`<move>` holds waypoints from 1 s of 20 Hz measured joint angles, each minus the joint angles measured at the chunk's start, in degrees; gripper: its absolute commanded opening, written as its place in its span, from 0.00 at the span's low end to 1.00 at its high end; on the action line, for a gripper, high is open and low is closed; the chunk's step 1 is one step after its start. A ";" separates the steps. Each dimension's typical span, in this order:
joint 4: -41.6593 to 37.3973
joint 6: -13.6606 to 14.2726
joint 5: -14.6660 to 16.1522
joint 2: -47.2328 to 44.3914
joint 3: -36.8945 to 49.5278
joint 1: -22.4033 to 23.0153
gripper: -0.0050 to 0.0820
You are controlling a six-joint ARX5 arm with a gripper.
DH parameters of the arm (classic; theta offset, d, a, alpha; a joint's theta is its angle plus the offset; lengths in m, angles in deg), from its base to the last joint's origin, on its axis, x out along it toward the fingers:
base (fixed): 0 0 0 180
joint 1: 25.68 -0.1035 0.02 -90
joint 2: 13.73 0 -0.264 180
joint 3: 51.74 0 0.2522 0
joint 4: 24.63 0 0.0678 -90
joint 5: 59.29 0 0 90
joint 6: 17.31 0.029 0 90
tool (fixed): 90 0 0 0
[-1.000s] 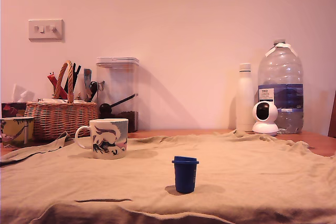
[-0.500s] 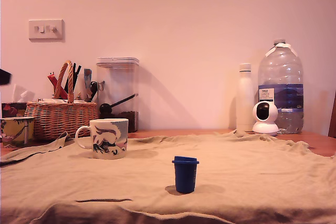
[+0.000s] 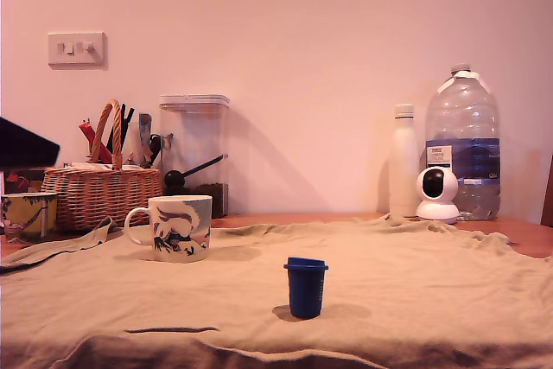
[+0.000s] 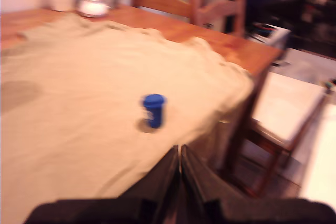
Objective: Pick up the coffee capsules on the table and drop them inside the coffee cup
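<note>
Jaws: pressed together, nothing between them, as the wrist view shows my gripper hanging above the cloth's near edge, well short of the target.

Coffee capsule: one, dark blue, upright with the flanged rim uppermost, standing alone on the tan cloth that drapes the desk. Wrist picture is blurred; capsule legible as a blue shape only.

Coffee cup: white mug, blue and dark painted design, handle toward the exterior view's left; stands farther back than the capsule and to the exterior view's left of it, well apart. Mouth up and unobstructed.

Arm: a dark edge entering at the exterior view's far left.

Step in hand, my judgement: approach. I should part the jaws before descending, centre them over the capsule, close below the rim so the flange cannot slip through, and avoid snagging the wrinkled cloth.
</note>
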 measured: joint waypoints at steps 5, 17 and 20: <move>-0.28 1.27 -0.63 -1.70 0.00 3.61 0.05; -6.49 0.66 -2.86 -3.58 -0.04 3.63 0.81; -9.53 1.14 -3.04 -6.82 -0.04 3.63 0.81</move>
